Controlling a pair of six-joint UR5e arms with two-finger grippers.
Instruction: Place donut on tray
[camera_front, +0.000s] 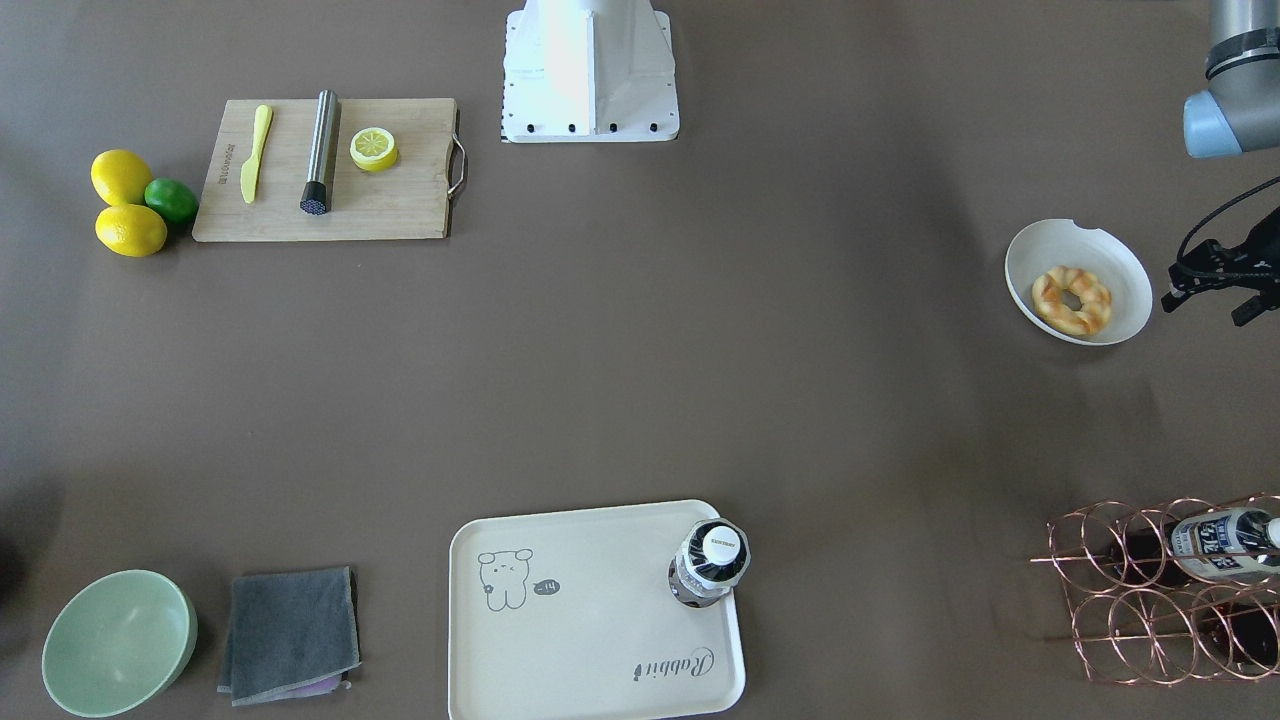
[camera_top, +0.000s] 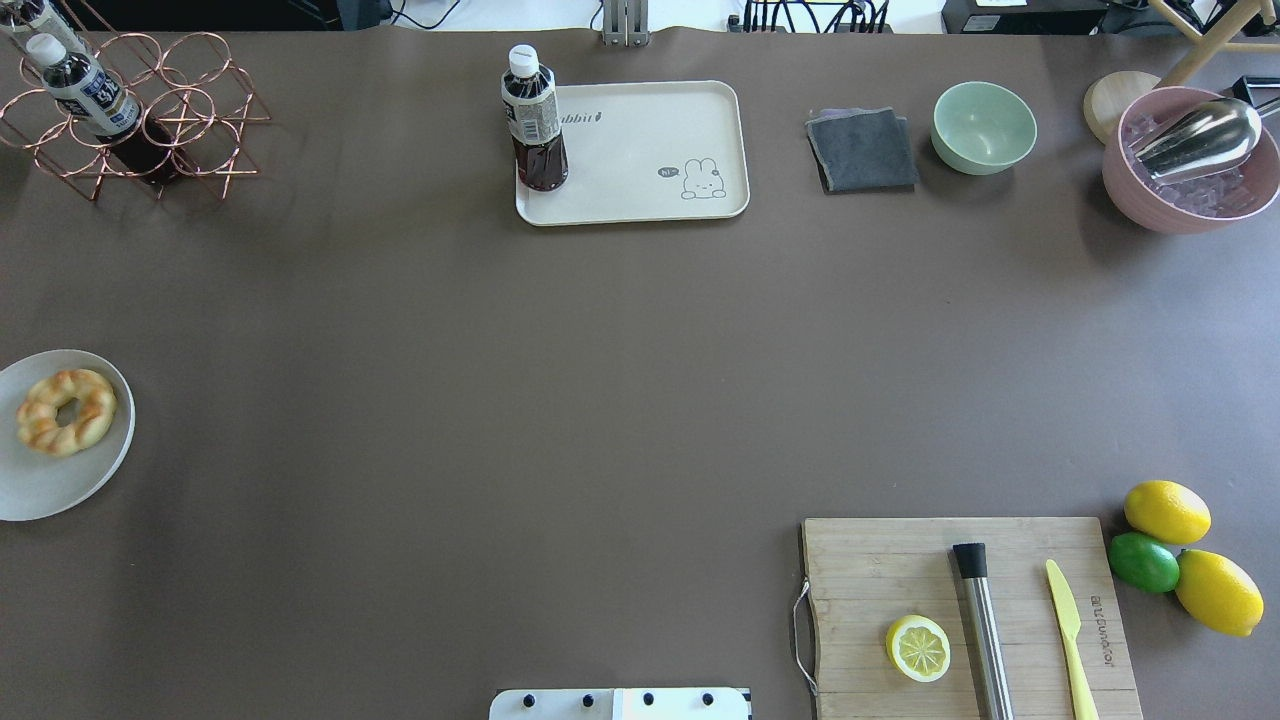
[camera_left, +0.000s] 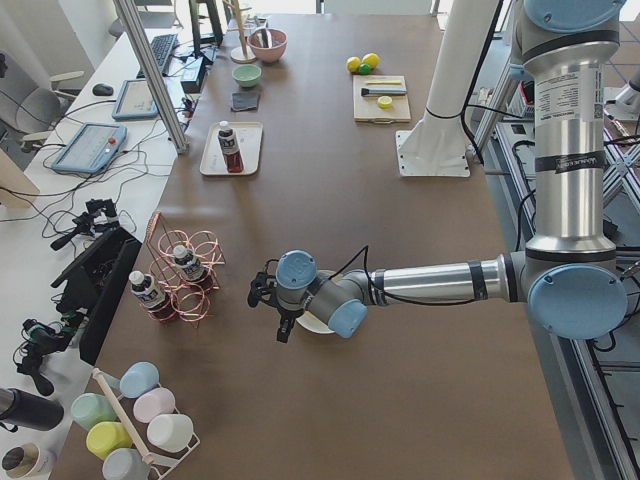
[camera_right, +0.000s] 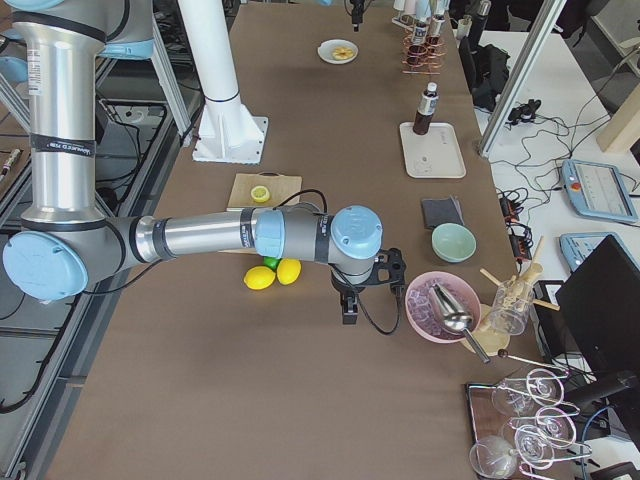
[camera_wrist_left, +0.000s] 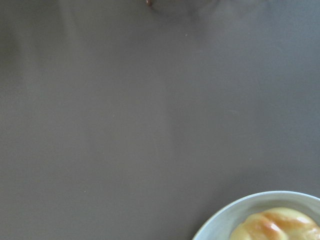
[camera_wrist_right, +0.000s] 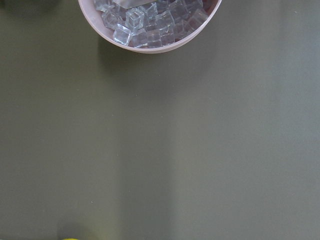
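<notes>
The donut (camera_front: 1072, 299), a golden twisted ring, lies in a white round bowl (camera_front: 1040, 245) at the table's left end; it also shows in the overhead view (camera_top: 66, 411) and at the bottom right of the left wrist view (camera_wrist_left: 280, 227). The cream tray (camera_front: 590, 620) with the grey cartoon drawing lies at the far edge (camera_top: 640, 150), with a bottle standing on one corner. My left gripper (camera_front: 1208, 305) hovers just beside the bowl, its fingers apart and empty. My right gripper (camera_right: 348, 305) hangs near the pink bowl; it is open.
A dark drink bottle (camera_top: 533, 120) stands on the tray. A copper wire rack (camera_top: 130, 110) holds bottles at the far left. A grey cloth (camera_top: 862, 150), a green bowl (camera_top: 984, 127) and a pink ice bowl (camera_top: 1190, 160) stand far right. The cutting board (camera_top: 960, 610) and lemons (camera_top: 1166, 511) lie near right.
</notes>
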